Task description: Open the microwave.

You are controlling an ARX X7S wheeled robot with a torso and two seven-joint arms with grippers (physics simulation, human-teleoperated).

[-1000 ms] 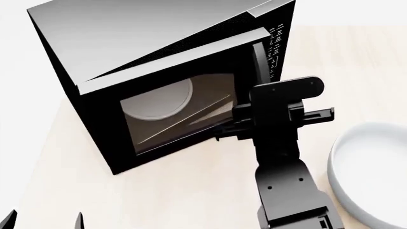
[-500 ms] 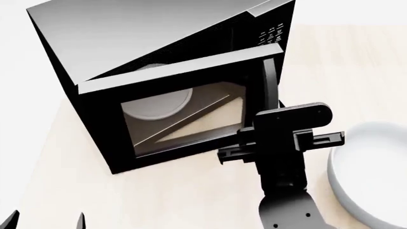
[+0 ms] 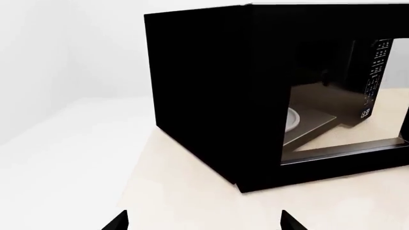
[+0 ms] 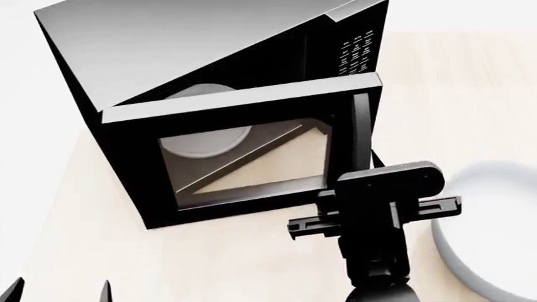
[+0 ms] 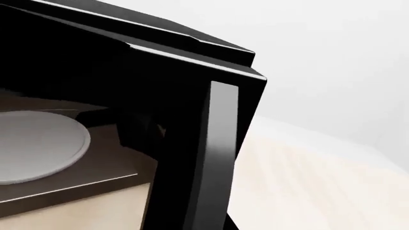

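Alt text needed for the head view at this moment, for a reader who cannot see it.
A black microwave sits on a light wooden table, its windowed door partly open and the white turntable plate visible through the glass. The right gripper is at the door's vertical handle; a white bowl lies at the right edge.

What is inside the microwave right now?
Inside the microwave a white round turntable plate lies on the cavity floor, seen through the door window and over the partly open door. Nothing shows on it. The door frame and handle hide the cavity's right part.
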